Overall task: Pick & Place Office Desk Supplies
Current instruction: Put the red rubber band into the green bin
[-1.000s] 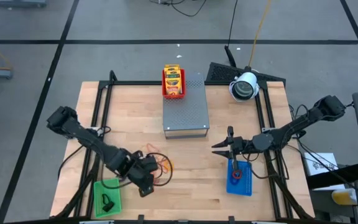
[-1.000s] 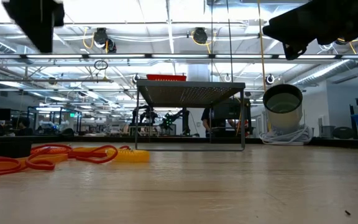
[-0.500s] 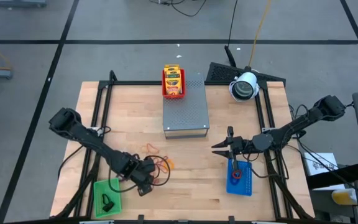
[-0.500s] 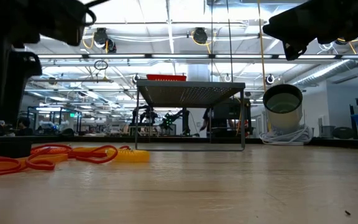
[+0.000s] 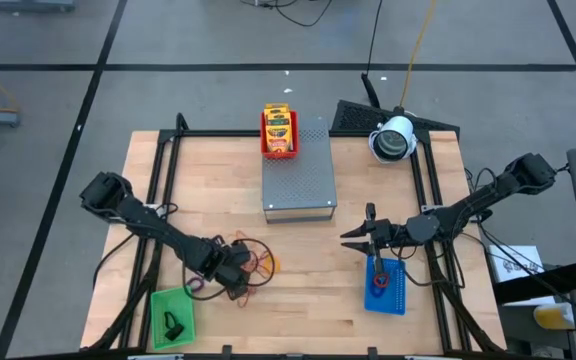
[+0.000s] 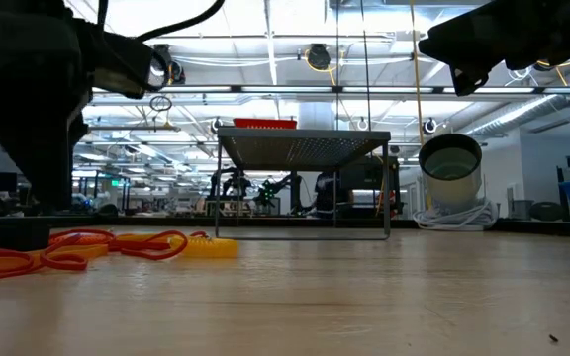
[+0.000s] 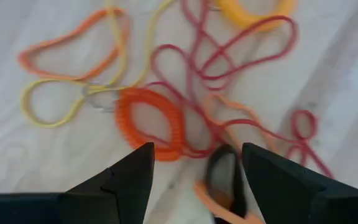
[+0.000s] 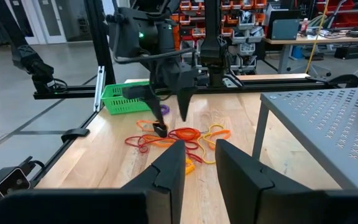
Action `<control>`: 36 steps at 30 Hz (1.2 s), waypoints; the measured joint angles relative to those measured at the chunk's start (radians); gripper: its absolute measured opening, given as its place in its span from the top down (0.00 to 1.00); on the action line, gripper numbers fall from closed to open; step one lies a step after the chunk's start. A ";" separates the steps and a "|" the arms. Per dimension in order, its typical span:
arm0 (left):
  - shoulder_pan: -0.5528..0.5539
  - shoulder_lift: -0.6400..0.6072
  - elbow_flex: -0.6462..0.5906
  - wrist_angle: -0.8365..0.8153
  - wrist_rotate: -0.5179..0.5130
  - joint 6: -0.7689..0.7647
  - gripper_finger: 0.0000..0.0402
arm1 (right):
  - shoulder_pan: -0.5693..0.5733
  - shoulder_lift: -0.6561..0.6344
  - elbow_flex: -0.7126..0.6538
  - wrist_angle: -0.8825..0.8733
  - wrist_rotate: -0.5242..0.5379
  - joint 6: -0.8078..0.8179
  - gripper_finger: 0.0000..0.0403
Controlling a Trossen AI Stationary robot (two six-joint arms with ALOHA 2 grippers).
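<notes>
Over the tangle of rubber-band loops [image 7: 185, 112] near the table's [image 5: 298, 300] front left, I have the left gripper [image 7: 194, 171] pointing down with its two dark fingers [image 7: 129, 177] spread apart and nothing between them. Through the left wrist camera, the ribbed orange band [image 7: 149, 122] sits just ahead of one fingertip, a small dark clip-like piece [image 7: 224, 177] lies in the gap near the other, and thin red and yellow loops cross over and under both. From above, the heap [image 5: 253, 258] lies just beside the gripper [image 5: 230, 276], with the green tray [image 5: 173, 315] close by toward the front edge and a dark piece already in it. I judge the step in hand to be picking one item out of this pile, and the trick is to take only one: I would centre the jaws over a single strand where it lies clear of its neighbours, come straight down until the tips meet the wood, then close and lift slowly, watching whether other loops trail along. The bands are limp and snag easily. Farther out, the right gripper [image 5: 356, 237] waits above the blue tray [image 5: 396, 290], its fingers parted a little and holding nothing. The crayon packets [image 5: 279, 130] sit in the red tray [image 5: 266, 148] on the grey box [image 5: 300, 185].
</notes>
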 joint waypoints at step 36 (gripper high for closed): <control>0.151 -0.001 -0.100 -0.031 0.093 -0.187 0.38 | 0.001 0.000 0.000 -0.019 -0.004 0.000 0.81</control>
